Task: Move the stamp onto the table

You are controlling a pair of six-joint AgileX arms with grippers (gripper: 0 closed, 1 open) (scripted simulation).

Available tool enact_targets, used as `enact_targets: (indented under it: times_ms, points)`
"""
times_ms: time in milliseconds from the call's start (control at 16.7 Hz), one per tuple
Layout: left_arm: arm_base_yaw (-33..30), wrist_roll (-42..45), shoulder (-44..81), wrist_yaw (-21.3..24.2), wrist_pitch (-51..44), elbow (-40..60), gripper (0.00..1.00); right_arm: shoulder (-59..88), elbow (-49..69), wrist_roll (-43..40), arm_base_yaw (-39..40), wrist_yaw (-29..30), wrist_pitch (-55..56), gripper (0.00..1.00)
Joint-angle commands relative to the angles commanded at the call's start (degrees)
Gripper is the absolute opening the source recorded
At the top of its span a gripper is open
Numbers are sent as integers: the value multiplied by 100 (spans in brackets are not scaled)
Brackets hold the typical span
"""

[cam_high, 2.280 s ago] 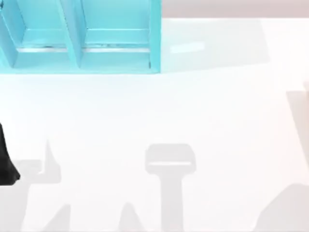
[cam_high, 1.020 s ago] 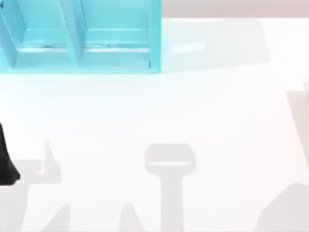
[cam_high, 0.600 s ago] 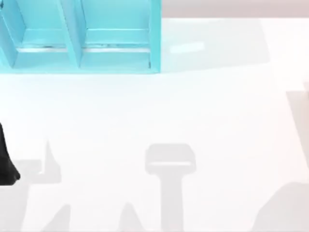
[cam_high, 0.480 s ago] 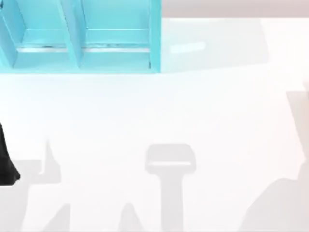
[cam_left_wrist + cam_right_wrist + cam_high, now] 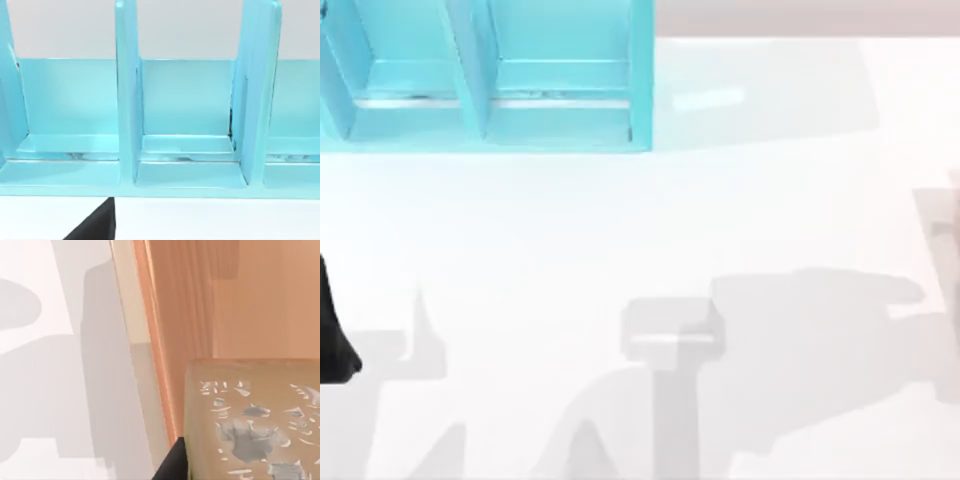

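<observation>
Stamp (image 5: 250,420): one, tan with grey-white marks, close under right wrist camera. One white table (image 5: 620,230), one turquoise shelf unit (image 5: 490,80) upon it. Jaws' spread: cannot tell.

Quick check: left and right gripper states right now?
Left gripper: cannot be told; parked facing the shelf.
Right gripper: cannot be told; close by the stamp.

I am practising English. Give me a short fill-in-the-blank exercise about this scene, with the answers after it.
1. In the top view, the shelf stands on the ___ side of the table.
2. The table's colour is ___.
3. The stamp is seen close up in the ___ wrist view.

Answers: left; white; right
</observation>
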Motion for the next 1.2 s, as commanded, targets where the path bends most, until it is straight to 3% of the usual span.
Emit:
enact_targets:
  times_ms: [300,780,1200]
  points:
    - [0,0,0,0,0,0,100,-597,68,284,1125,172,-1135,0]
    - [0,0,0,0,0,0,100,-590,86,388,1319,184,-1191,0]
    - [0,0,0,0,0,0,100,1275,743,2259,3168,191,-110,0]
